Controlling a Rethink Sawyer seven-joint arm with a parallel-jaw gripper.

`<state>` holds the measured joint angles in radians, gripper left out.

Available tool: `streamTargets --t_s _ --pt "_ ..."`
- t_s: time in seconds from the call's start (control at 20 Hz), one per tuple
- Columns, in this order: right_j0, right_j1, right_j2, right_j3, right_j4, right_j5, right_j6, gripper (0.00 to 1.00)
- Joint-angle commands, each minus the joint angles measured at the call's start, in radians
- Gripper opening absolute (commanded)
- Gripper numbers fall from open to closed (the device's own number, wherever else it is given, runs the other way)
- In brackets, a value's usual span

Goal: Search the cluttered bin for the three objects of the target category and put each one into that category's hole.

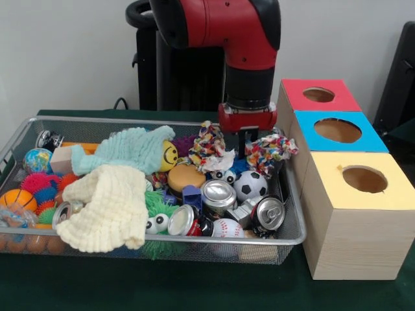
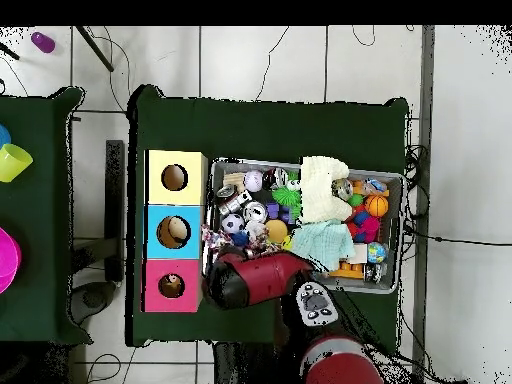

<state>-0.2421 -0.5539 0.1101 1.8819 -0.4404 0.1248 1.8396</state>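
The wire mesh bin is full of clutter and stands left of three wooden boxes. The red-topped box is the farthest of the three, and its round hole shows nothing inside. My gripper hangs low over the bin's far right corner, between two multicoloured rope toys. Whether it holds anything is hidden. In the overhead view the arm covers the gripper, beside the red-topped box and the bin.
The bin holds several drink cans, a soccer ball, a baseball, a yellow smiley ball, spiky balls, and cream and mint cloths. The blue-topped and yellow-topped boxes stand nearer.
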Motion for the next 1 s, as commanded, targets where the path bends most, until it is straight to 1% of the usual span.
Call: streamTargets --t_s 0.05,0.15,0.25,0.4,0.55,0.7,1.0 --pt "-0.037 -0.268 0.154 0.061 0.120 0.338 -0.020 0.00" --pt "-0.038 -0.252 0.159 0.038 0.110 0.344 -0.027 0.00" --pt "-0.051 -0.239 0.170 0.038 0.098 0.326 -0.027 0.00" --pt "-0.063 -0.246 0.182 0.045 0.090 0.325 -0.022 0.00" --pt "-0.055 -0.251 0.178 0.046 0.079 0.320 -0.006 0.00" --pt "-0.054 -0.231 0.176 0.041 0.065 0.295 0.005 0.00" --pt "-0.060 -0.230 0.187 0.036 0.062 0.298 0.000 0.00"
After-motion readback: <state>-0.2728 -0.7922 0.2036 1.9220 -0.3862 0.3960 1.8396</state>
